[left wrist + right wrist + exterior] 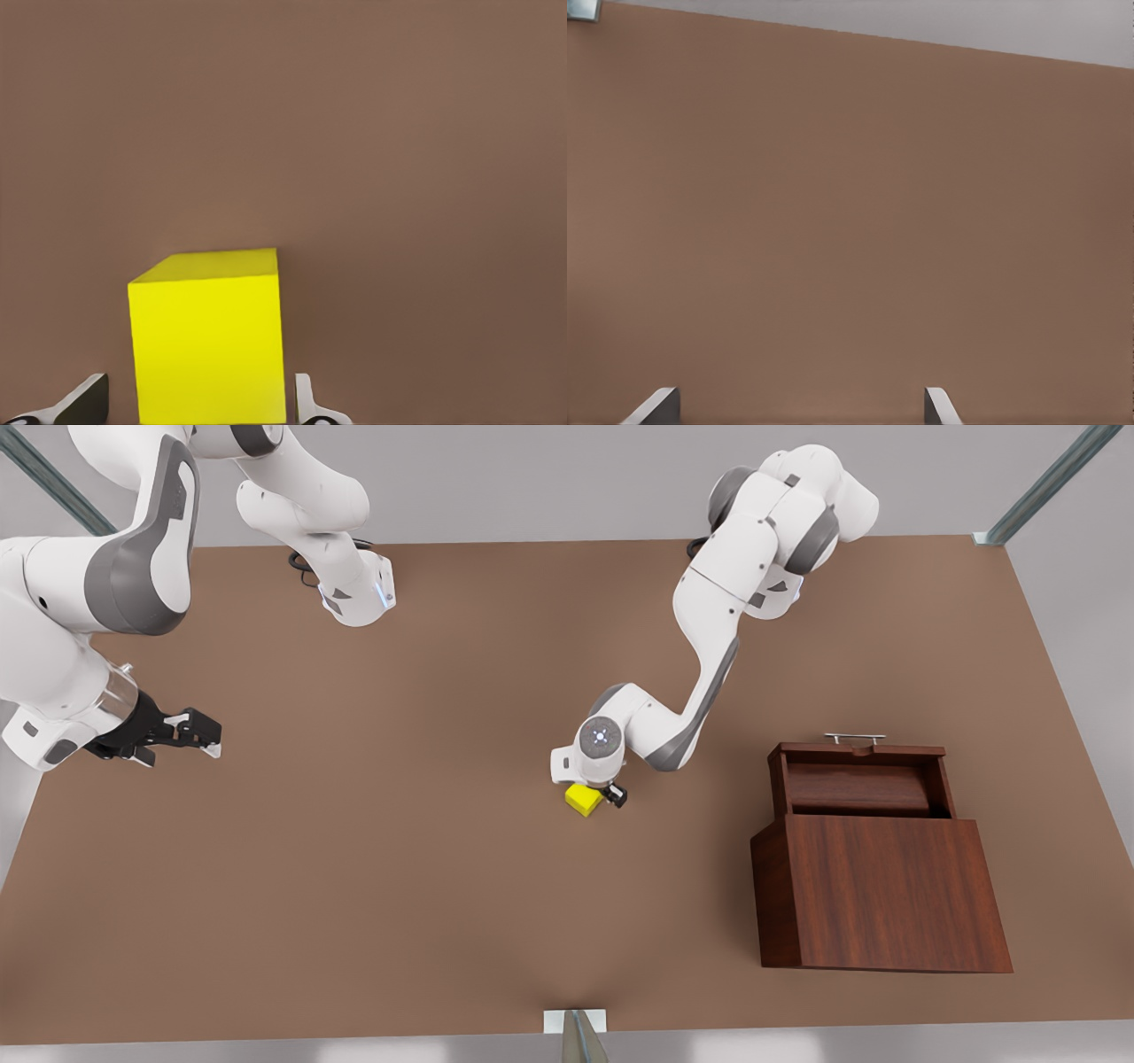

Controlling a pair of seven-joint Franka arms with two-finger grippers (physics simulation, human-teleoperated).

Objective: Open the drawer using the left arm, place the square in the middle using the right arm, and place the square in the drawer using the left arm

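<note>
Yellow and plain-faced, the square (583, 800) is sitting on the brown tabletop (399, 886) near the middle of the surface, well apart from the wooden cabinet (881, 895) on the front view's right; no label, brand or writing is showing on the cube or on anything else in the scene. Its faces are looking flat and evenly bright, with sharp edges, and it is resting with one corner turned toward the front camera. The left gripper (599, 794) is reaching down right at the cube, its black fingertip showing just beside the cube's edge. In the left wrist view the square (209, 341) is standing between the two fingertips (81, 403), which are flanking it closely on either side with a narrow gap still showing on each side, so the jaws are spread slightly wider than the cube and are not clamping it. The drawer (859, 779) is standing pulled out of the dark reddish-brown cabinet, its silver bar handle (855, 738) facing the far edge of the table. The right gripper (199, 732) is waiting above the table at the front view's left, jaws spread wide and holding nothing, its fingertips (656, 407) framing bare tabletop.
</note>
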